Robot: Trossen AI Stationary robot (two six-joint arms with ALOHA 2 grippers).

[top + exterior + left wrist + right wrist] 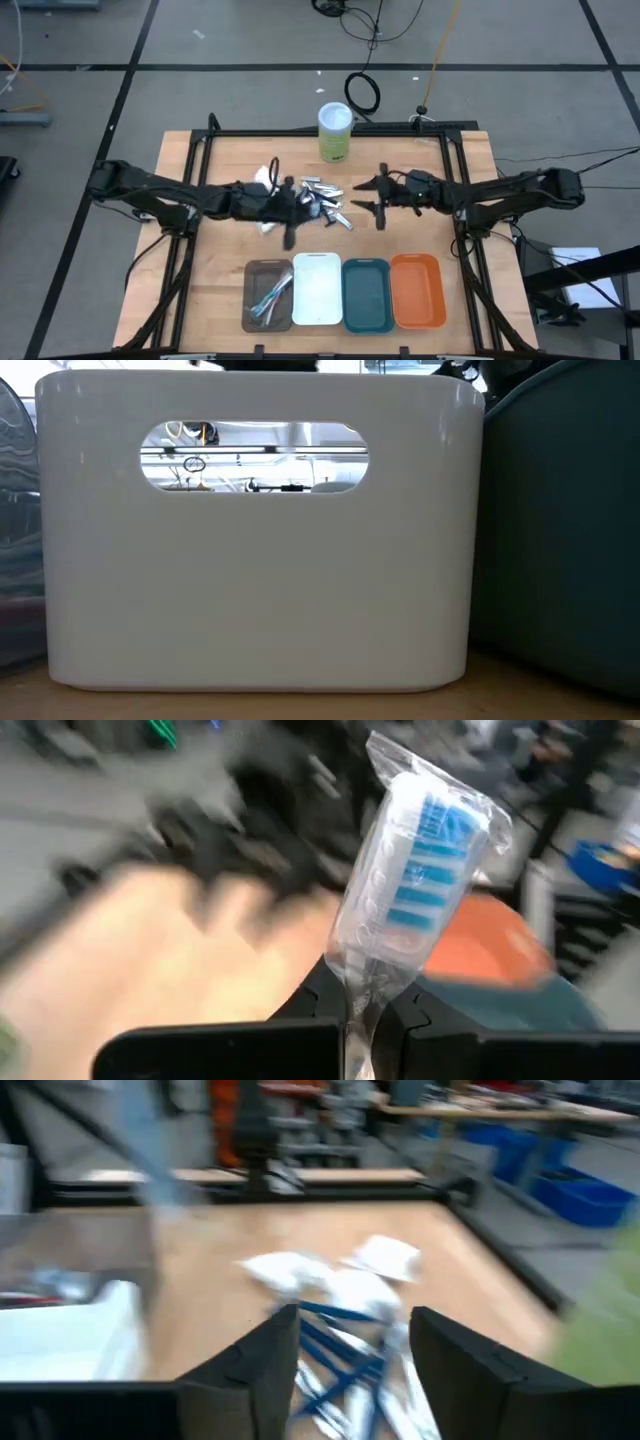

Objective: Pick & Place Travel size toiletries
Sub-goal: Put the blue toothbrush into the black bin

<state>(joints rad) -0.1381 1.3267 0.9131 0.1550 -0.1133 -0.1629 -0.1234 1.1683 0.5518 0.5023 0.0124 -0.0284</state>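
Left pincer (365,1020) pinching wrapped toothbrush (420,870), surroundings blurred

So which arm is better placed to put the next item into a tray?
The left. Its end effector already grips a wrapped toothbrush, near the brown tray. The right end effector is open, above the pile.

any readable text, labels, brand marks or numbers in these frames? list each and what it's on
None can be read.
Tall green-and-white cylindrical canister: any print is too small to read.
Clear-wrapped toothbrush with blue bristles, held in the shut left end effector: no lettering visible on the wrapper.
Glossy white plastic tray: plain wall, no marking.
Room clutter seen through its handle slot: too blurred to read.
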